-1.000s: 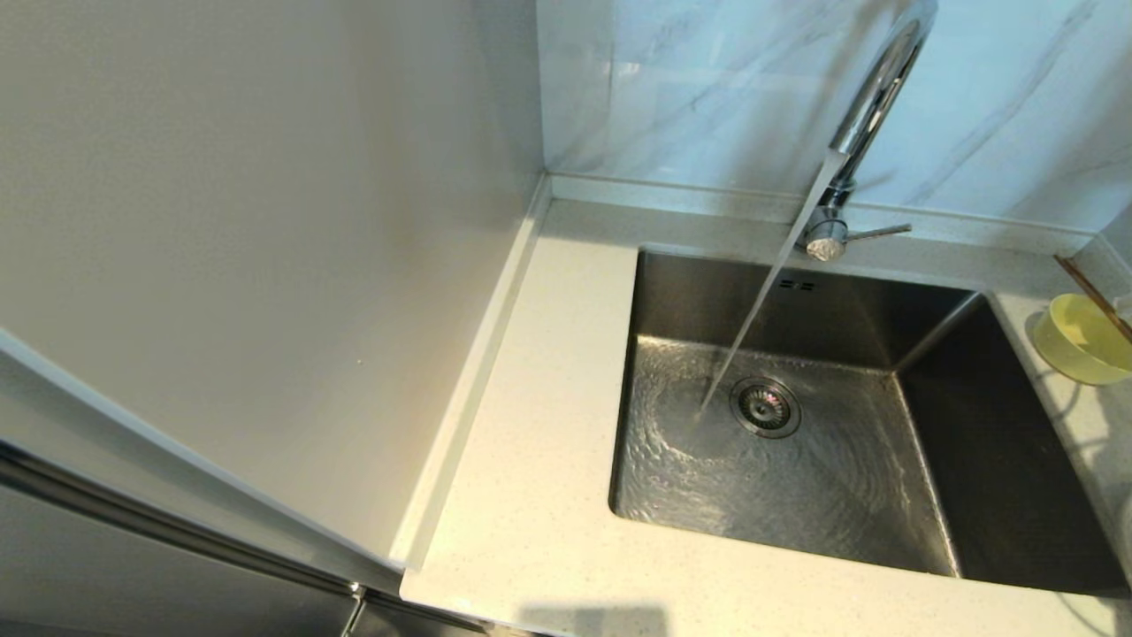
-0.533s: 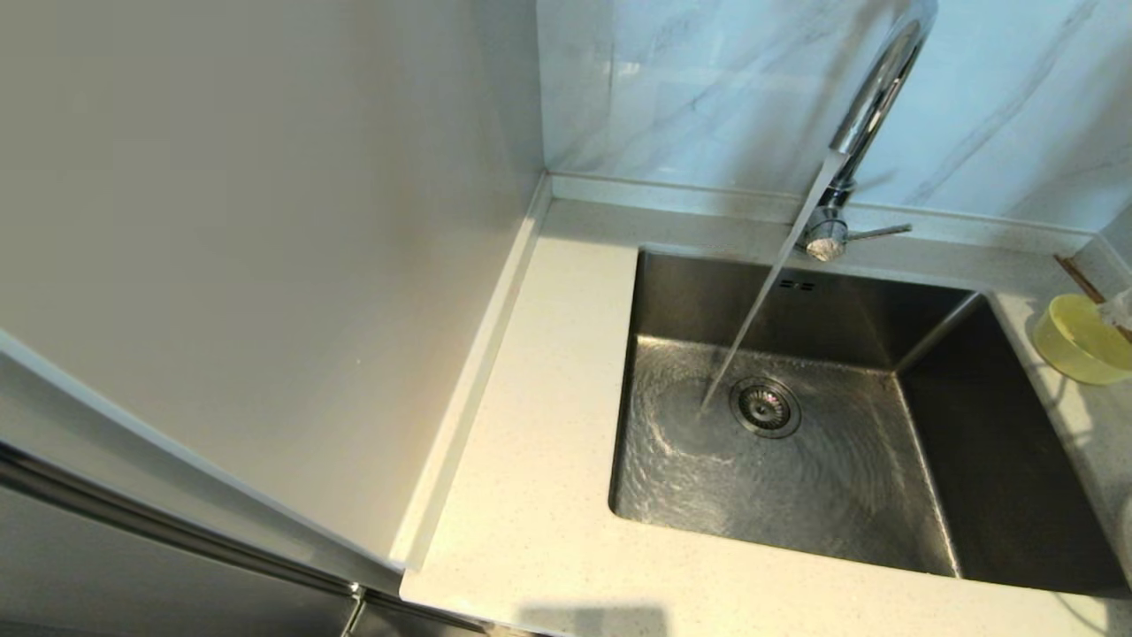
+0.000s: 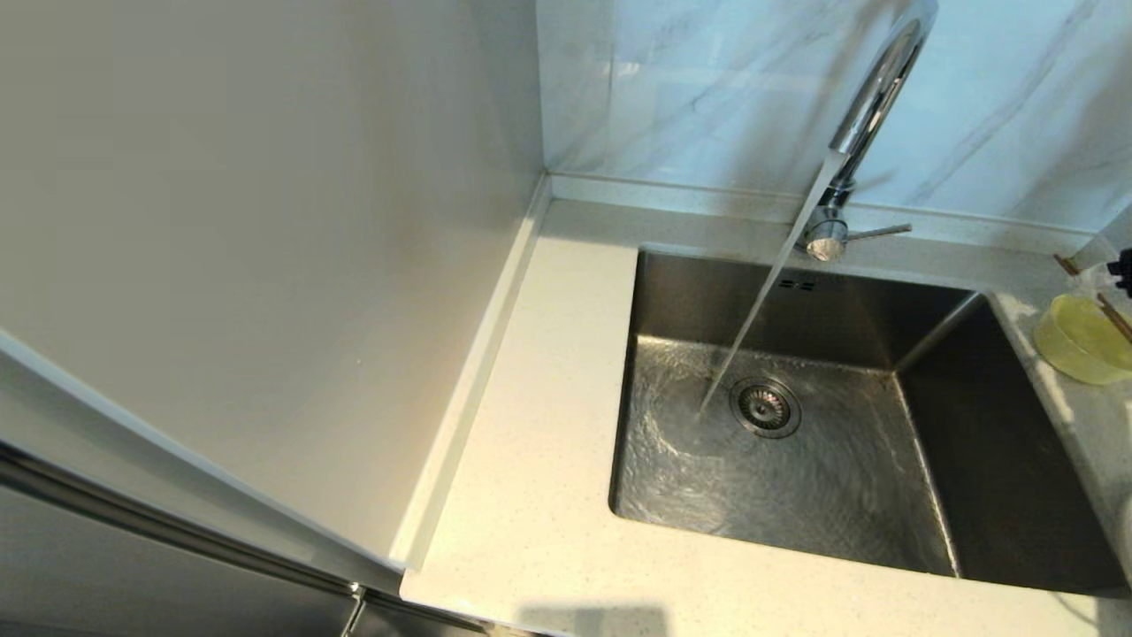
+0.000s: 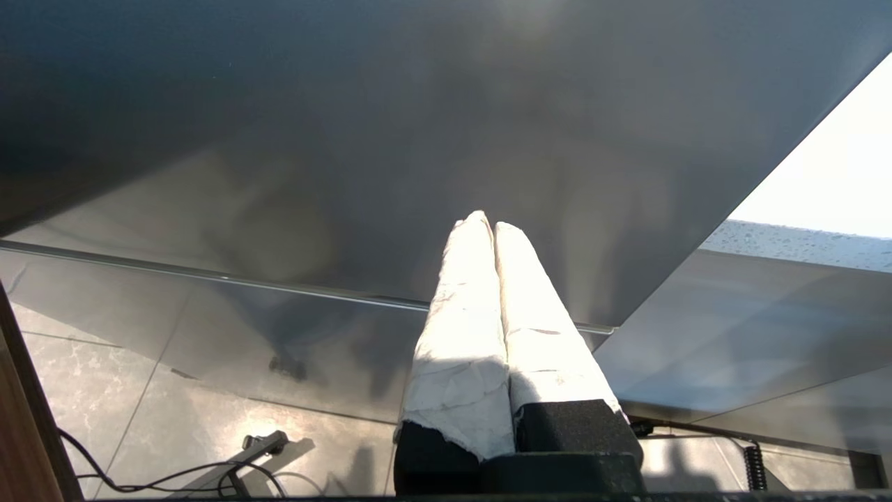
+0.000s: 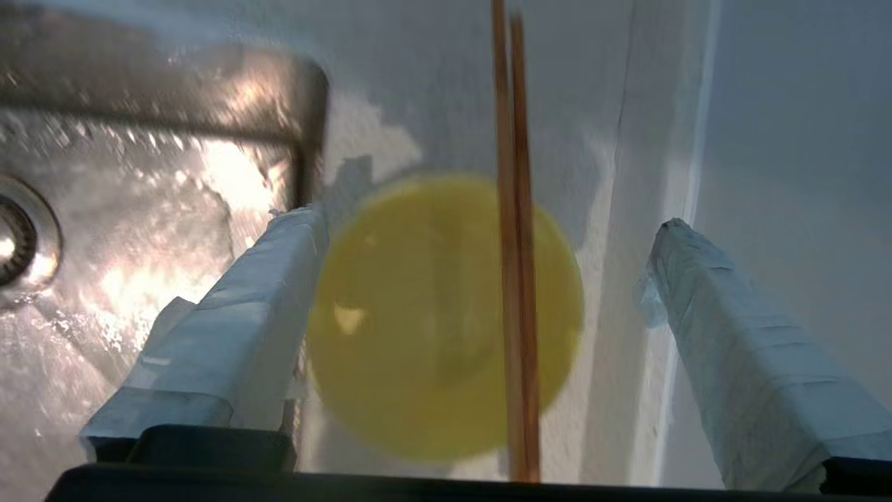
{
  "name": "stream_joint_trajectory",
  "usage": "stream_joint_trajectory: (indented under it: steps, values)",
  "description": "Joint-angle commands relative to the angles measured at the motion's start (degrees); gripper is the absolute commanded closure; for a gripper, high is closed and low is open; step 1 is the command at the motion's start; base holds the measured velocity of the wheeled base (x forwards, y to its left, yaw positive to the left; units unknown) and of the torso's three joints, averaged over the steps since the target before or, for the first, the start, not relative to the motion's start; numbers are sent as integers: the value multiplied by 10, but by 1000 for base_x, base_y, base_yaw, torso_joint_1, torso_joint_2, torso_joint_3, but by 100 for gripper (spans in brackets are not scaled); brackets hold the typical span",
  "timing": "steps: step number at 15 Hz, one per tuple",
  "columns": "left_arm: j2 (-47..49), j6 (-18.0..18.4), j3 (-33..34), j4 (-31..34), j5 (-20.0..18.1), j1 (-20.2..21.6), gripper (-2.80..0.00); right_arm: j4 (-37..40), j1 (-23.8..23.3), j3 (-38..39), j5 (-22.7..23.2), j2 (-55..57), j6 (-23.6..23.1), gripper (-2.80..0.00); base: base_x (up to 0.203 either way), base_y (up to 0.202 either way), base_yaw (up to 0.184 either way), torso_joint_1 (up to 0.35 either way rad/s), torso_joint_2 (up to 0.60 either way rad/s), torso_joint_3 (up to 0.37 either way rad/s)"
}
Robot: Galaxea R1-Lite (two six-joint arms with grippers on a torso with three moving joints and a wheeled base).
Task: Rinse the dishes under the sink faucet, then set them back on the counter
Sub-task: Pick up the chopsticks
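Note:
The pale-yellow bowl [image 3: 1079, 341] stands on the counter [image 3: 539, 425] right of the sink [image 3: 999, 460], with the brown chopsticks [image 3: 1111, 315] lying across its rim. My right gripper [image 5: 486, 223] hovers open above it, one finger on either side of the bowl [image 5: 418, 314] and chopsticks [image 5: 516, 244], touching neither. Water pours from the chrome faucet [image 3: 871, 106] into the basin near the drain strainer [image 3: 765, 407]. The plate is out of view. My left gripper [image 4: 484, 222] is shut on nothing, parked low beside a grey cabinet front.
The faucet's side lever [image 3: 880, 232] points right. A tall pale panel [image 3: 265, 221] walls off the counter's left side. The raised back edge [image 5: 662, 104] and wall run close behind the bowl. Bare worktop lies left of the basin.
My right gripper has come in at the head view's right edge over the bowl, which now sits in its shadow. Water keeps running; bowl and chopsticks have not moved.

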Motion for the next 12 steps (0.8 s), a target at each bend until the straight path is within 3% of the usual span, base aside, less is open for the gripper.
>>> stream_joint_trajectory:
  steps: [1, 4, 7, 10, 12]
  values:
    - [0, 0, 0, 0, 1, 0, 0, -9, 15, 0, -4, 0, 4, -280, 0, 0, 0, 0, 0, 0]
    - [0, 0, 0, 0, 0, 0, 0, -29, 42, 1, -44, 16, 8, -280, 0, 0, 0, 0, 0, 0]
    - [0, 0, 0, 0, 0, 0, 0, -30, 40, 1, -44, 1, 17, -280, 0, 0, 0, 0, 0, 0]
    - [0, 0, 0, 0, 0, 0, 0, 33, 11, 1, -38, -31, 11, -280, 0, 0, 0, 0, 0, 0]
    - [0, 0, 0, 0, 1, 0, 0, 66, -16, 1, -37, -39, -22, -280, 0, 0, 0, 0, 0, 0]
